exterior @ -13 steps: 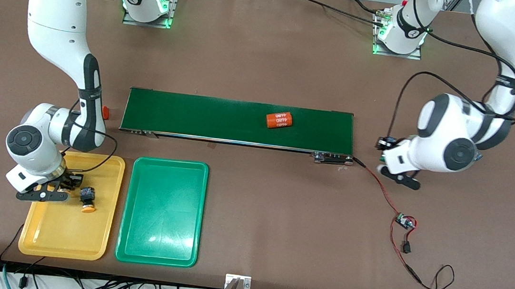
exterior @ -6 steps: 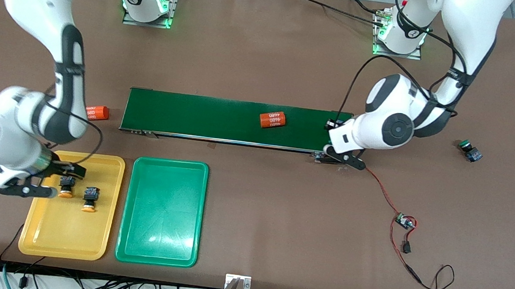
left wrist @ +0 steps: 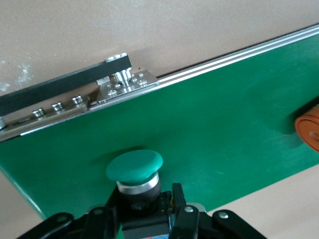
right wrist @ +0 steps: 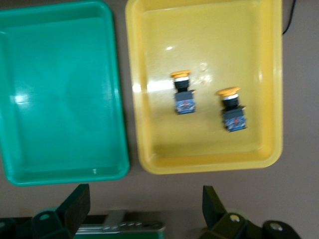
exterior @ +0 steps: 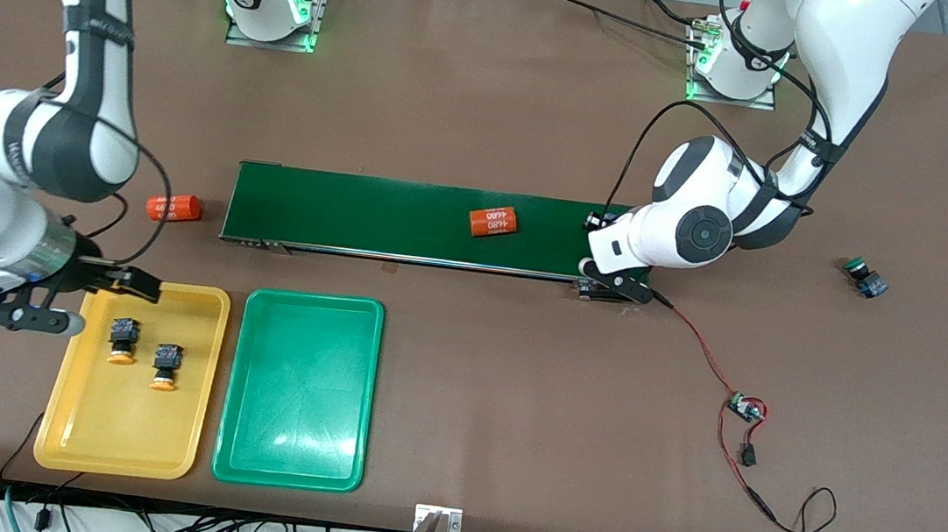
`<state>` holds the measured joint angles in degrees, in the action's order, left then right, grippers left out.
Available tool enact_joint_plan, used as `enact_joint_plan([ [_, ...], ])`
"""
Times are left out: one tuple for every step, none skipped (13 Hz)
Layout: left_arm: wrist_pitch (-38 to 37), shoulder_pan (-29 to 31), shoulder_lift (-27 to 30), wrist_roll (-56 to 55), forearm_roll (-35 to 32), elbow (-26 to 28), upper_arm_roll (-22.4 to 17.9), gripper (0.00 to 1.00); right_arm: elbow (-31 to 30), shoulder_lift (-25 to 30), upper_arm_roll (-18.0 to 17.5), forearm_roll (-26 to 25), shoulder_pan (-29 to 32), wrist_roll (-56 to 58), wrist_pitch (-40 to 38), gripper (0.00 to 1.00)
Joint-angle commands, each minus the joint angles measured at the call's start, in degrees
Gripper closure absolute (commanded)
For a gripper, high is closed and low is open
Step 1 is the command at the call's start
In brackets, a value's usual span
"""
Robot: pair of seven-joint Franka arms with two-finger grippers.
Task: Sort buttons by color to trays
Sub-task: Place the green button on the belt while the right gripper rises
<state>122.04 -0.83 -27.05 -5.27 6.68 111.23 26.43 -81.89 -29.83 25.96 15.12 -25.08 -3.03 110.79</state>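
The shallow yellow plastic tray [exterior: 124, 450] lay at the right arm's end of the table, with the matching shallow green plastic tray [exterior: 290, 467] just beside it toward the left arm's end. Two orange-capped push-button switches [exterior: 122, 340] [exterior: 165, 366] with black-and-blue bodies lay on their sides in the yellow tray, near each other but apart. The right gripper [exterior: 69, 301] hung in the air over the yellow tray's edge on the right arm's side, its fingers [right wrist: 76, 204] spread wide with nothing between them; both orange buttons lay below it, clear of the fingers.

The long dark-green conveyor belt [exterior: 373, 216] lay farther from the front camera than the trays. The left gripper [exterior: 613, 279] was low over the belt's end nearest the left arm. In the left wrist view a green-capped push-button switch [left wrist: 134, 172] sat between its fingers [left wrist: 179, 206], cap pointing outward over the belt, the fingers drawn in close against its dark body.

A second green-capped push-button switch [exterior: 865, 277] lay on the brown table [exterior: 490, 109] well apart, toward the left arm's end. An orange cylinder printed "4680" [exterior: 493, 221] lay on the belt, and another orange cylinder [exterior: 173, 207] lay on the table just off the belt's end toward the right arm.
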Motion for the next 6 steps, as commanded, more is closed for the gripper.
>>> enact_joint_plan([
  [0.14, 0.82, 2.43, -0.18, 0.97, -0.39, 0.29, 0.00, -1.78, 2.23, 0.23, 0.44, -3.22, -7.50, -0.58, 0.00],
  [-0.13, 1.52, 4.27, -0.18, 0.97, -0.58, 0.29, 0.00, -1.78, 2.24, 0.32, 0.35, -3.05, -7.69, -0.58, 0.00],
  [-1.88, 2.75, 6.46, 0.00, 0.97, -0.66, 0.12, 0.00, -1.78, 2.15, 0.32, 0.09, -2.70, -7.60, -0.58, 0.00],
  [-4.76, 3.72, 8.31, 0.26, 0.97, -1.80, -0.49, 0.00, -1.78, 2.15, 0.67, -0.52, -2.61, -7.34, -0.58, 0.00],
  [-8.27, 4.16, 9.64, 0.35, 0.71, -3.11, -1.89, 0.00, -1.78, 2.32, 1.28, -0.62, -2.61, -7.51, -0.75, 0.00],
  [-11.96, 4.17, 10.69, 0.44, 0.01, -4.26, -4.43, 0.00, -1.78, 2.58, 2.85, -0.88, -3.13, -7.43, -1.88, 0.00],
])
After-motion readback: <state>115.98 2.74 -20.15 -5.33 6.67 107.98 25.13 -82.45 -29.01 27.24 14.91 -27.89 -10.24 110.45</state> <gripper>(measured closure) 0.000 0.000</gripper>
